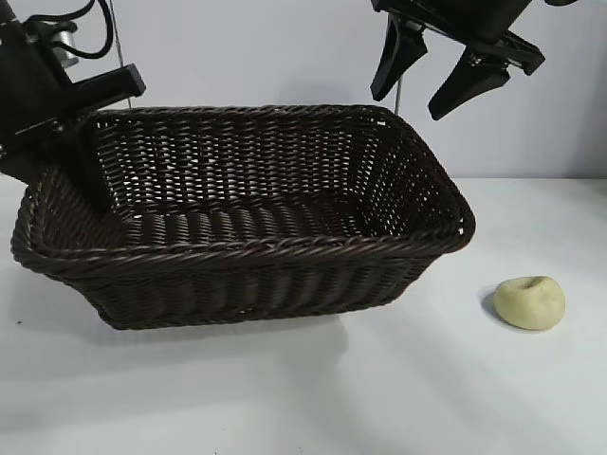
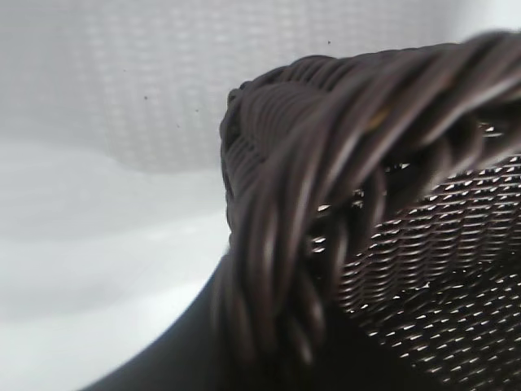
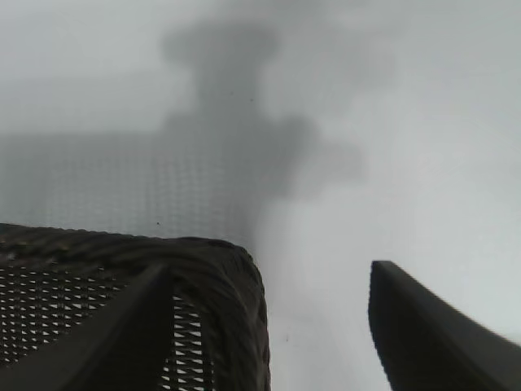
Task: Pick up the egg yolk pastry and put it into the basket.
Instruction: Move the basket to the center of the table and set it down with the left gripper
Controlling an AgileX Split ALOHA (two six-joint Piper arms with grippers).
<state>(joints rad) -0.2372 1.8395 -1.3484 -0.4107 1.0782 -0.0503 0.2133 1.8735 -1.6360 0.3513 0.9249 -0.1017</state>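
Observation:
The egg yolk pastry (image 1: pixel 529 302), a pale yellow dough ball with a crease on top, lies on the white table to the right of the basket, untouched. The dark brown wicker basket (image 1: pixel 256 248) is held up off the table at centre-left and nothing shows inside it. My left gripper (image 1: pixel 87 169) is shut on the basket's left rim, with one finger reaching down inside the wall. The left wrist view shows the braided rim (image 2: pixel 342 138) right against that gripper. My right gripper (image 1: pixel 409 102) hangs open above the basket's far right corner (image 3: pixel 236 277), well away from the pastry and holding nothing.
The white table (image 1: pixel 398 398) stretches in front of and to the right of the basket. A pale wall (image 1: pixel 285 47) stands close behind.

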